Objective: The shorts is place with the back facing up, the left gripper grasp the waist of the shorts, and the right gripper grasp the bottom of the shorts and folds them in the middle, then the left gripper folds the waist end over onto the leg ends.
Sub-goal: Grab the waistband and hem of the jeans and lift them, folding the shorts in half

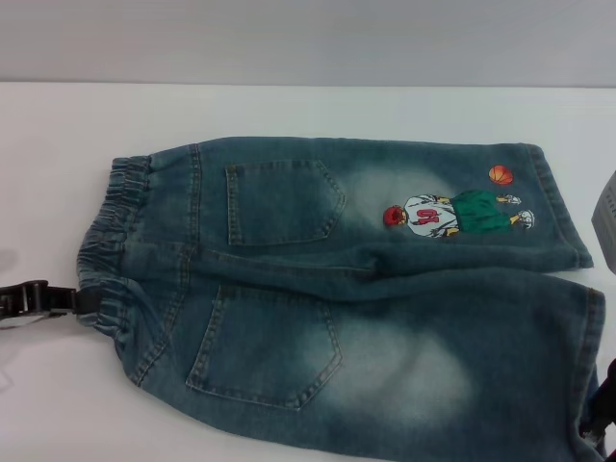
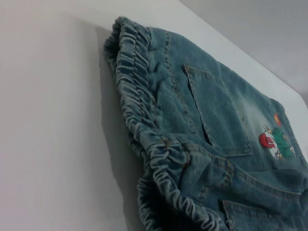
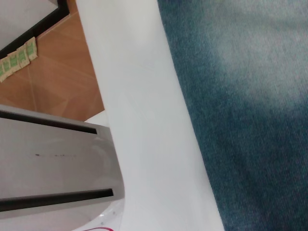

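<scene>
Denim shorts (image 1: 346, 298) lie flat, back pockets up (waist to the left), on the white table (image 1: 289, 111), the left gripper (image 1: 85, 300) clamped on the waistband's near end, the right gripper (image 1: 599, 423) at the near leg hem, grip unclear.

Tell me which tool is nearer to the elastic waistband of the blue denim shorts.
The left. The left tool touches the gathered elastic waistband of the blue denim shorts; the right tool is at the leg hems, the opposite end.

Lab-like room: bare white table (image 1: 289, 106), tiled floor (image 3: 53, 82).
</scene>
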You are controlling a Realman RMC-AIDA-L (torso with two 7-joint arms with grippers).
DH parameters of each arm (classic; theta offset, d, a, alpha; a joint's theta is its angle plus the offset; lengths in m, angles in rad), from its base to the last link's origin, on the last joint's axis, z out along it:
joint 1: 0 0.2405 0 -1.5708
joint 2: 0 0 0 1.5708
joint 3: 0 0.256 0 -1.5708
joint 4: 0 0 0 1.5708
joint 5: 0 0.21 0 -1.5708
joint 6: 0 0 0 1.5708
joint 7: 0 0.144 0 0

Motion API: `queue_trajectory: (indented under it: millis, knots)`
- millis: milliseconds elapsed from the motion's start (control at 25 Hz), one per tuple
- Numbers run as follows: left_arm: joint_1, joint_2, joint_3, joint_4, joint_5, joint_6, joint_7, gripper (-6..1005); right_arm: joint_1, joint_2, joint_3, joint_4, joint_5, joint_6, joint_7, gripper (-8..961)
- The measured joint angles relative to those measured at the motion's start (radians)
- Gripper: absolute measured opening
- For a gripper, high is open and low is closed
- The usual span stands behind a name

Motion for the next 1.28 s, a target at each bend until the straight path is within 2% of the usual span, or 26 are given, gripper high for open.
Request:
queue_trajectory:
  millis: [880,1080,1200,1280]
  knots:
    - [-0.014,0.004,-0.001,0.0,-0.003,-0.008,-0.002,49,-0.002,0.007,-0.003,0.007,-0.002,0.024,0.0,570]
    - [-0.014,0.005,-0.001,0.0,-0.005,-0.011,-0.002,49,0.009,0.009,-0.033,0.034,-0.002,0.042,0.0,382]
    - [-0.014,0.005,-0.001,0.0,-0.005,-0.015,-0.002,49,0.016,0.009,-0.044,0.052,-0.002,0.057,0.0,144]
    - [-0.014,0.005,-0.001,0.0,-0.005,-0.018,-0.002,49,0.021,0.009,-0.045,0.065,-0.003,0.065,0.001,118]
